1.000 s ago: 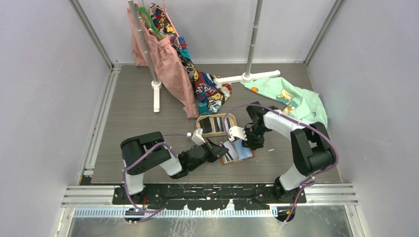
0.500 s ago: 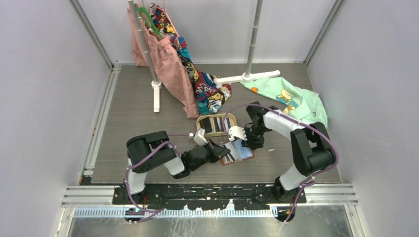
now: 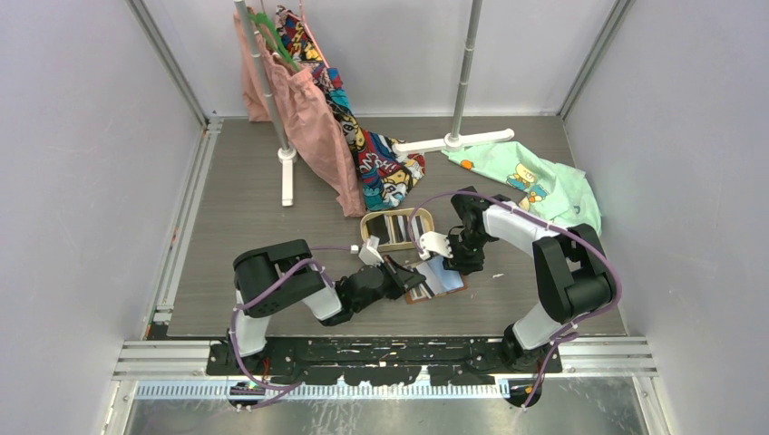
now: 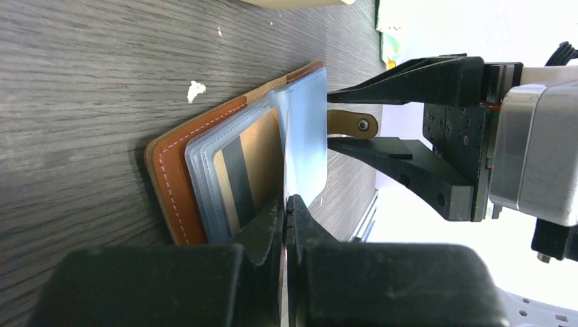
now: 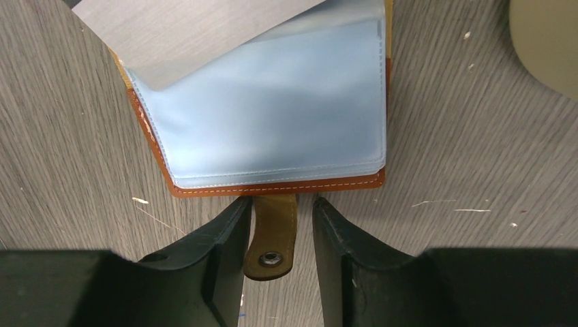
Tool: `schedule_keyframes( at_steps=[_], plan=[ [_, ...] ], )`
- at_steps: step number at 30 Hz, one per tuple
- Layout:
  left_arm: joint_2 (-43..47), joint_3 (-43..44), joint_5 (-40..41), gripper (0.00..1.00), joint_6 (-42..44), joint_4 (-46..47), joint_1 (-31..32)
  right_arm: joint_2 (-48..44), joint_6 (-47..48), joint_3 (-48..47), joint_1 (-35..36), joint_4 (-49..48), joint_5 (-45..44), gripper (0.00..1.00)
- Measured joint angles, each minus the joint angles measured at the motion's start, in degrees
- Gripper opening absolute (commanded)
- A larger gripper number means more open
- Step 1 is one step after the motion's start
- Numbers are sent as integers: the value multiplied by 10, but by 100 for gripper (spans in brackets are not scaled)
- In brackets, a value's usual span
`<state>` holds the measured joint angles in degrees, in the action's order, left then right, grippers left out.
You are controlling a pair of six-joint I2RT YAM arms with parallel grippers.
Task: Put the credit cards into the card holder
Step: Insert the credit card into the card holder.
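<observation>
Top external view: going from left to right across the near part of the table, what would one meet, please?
left arm → card holder → right arm

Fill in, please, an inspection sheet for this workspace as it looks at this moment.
Surface: grey wood-grain table, white crumbs near the holder.
Job's things: card holder lies open, a gold striped card in one sleeve; more cards in the oval tray.
Clutter: green garment lying at far right.
End effectors: left end effector shut on a grey card at the sleeves; right end effector open, astride the snap tab.
Cables: purple cables looped along both arms.
Surroundings: clothes rack with hung garments, white walls.
</observation>
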<state>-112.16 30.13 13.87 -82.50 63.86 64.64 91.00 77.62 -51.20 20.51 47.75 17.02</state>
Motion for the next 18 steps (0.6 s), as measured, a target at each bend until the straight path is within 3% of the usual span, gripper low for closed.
schedule_keyframes(
  at_steps=[18],
  plan=[
    [2, 38, -40, 0, -52, -75, -10, 0, 0, 0, 3, -2, -4, 42]
  ],
)
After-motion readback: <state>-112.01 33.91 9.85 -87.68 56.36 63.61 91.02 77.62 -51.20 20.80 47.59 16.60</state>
